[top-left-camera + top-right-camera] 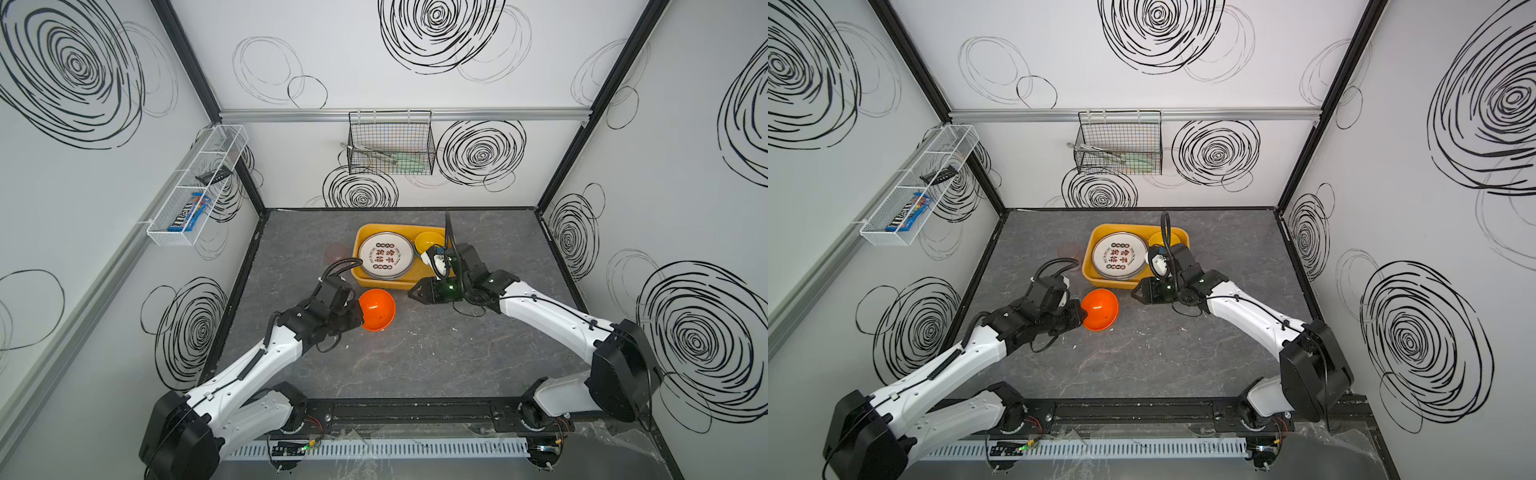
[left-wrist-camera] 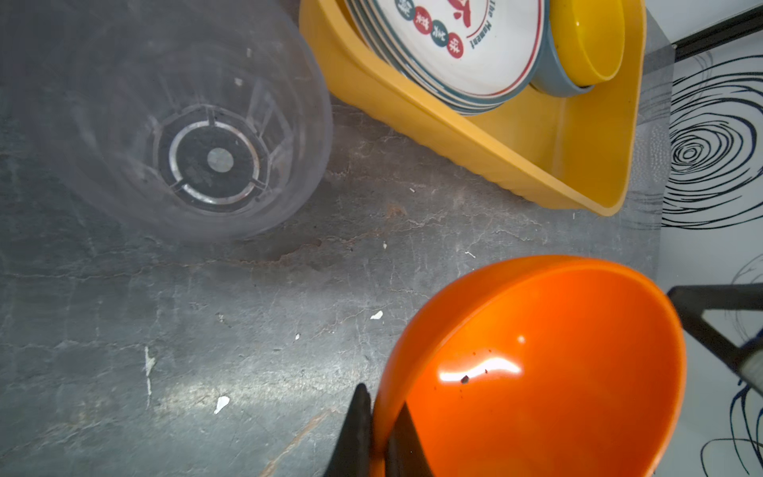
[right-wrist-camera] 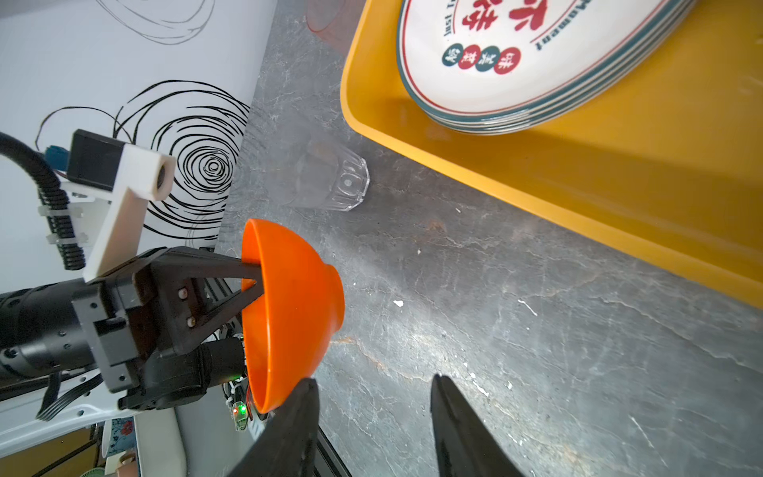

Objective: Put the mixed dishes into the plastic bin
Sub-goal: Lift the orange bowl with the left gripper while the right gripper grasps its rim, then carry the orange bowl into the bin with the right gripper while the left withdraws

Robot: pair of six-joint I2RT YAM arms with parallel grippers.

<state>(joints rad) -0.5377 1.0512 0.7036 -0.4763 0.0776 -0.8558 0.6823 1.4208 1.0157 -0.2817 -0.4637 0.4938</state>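
Yellow-orange rectangular plastic bin (image 1: 382, 284) sits at the table's 12 o'clock. It holds a stack of white round plates with dark rims (image 1: 385, 255). At the stack's 3 o'clock a small yellow bowl (image 1: 429, 242) is nested in a blue-grey bowl (image 2: 551, 80).

White mesh shelf (image 1: 195, 187) on the left wall holds a blue M&M's packet (image 1: 189, 212).

Orange plastic bowl (image 1: 376, 309) is outside the bin at its 7 o'clock, opening facing up, rim pinched by the left gripper (image 1: 360, 314). Right gripper (image 3: 373, 382) is at the bin's 6 o'clock, fingers apart, empty.

Translucent pink cup (image 1: 336, 251) is at the bin's 9 o'clock. Clear faceted cup (image 3: 330, 181) stands upright.

Grey marbled tabletop (image 1: 415, 353). Top plate reads "The Moment".
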